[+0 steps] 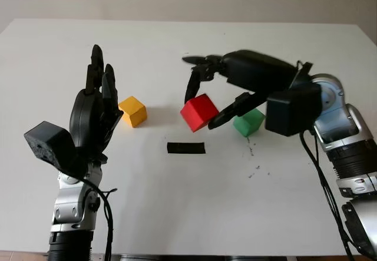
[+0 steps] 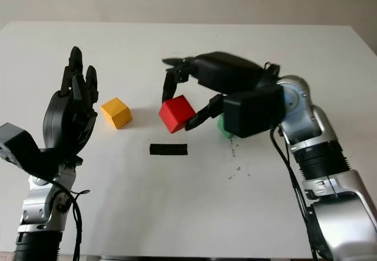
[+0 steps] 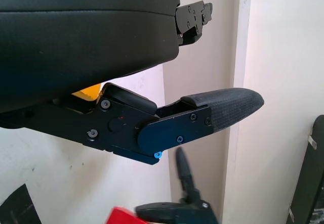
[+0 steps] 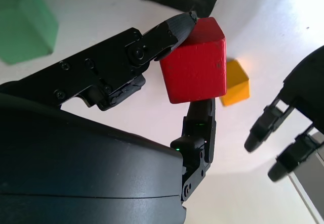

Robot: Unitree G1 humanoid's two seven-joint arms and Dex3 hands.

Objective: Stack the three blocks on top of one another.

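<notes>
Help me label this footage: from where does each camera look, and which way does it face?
Left eye: on the head, looking down at the table; both arms enter below.
Right eye: beside it, same scene.
Left wrist: behind the open left hand, raised beside the yellow block.
Right wrist: behind the right hand, gripping the red block.
Shared: red block; green block too.

I see a white table [image 1: 177, 214] carrying the work items. A yellow block [image 1: 133, 111] sits on it left of centre. A green block [image 1: 248, 122] sits on it right of centre, partly hidden. A strip of black tape [image 1: 185, 148] lies flat on the surface between them, nearer to me. I note small dark specks [image 1: 254, 161] on the surface near the green block, on its near side.
</notes>
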